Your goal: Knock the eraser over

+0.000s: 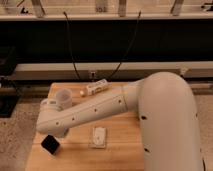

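Observation:
The eraser (50, 144) is a small black block standing on the wooden table (120, 155) near its front left corner. My white arm reaches across the table from the right and bends down at its left end. The gripper (57, 133) hangs under that bend, shut, just above and to the right of the eraser. The arm hides most of the gripper, and I cannot tell whether it touches the block.
A translucent cup (64, 97) stands just behind the arm's left end. A white tube (96, 88) and a small white ball (82, 92) lie at the table's back. A flat white-grey pad (99, 136) lies right of the eraser. The table's left edge is close by.

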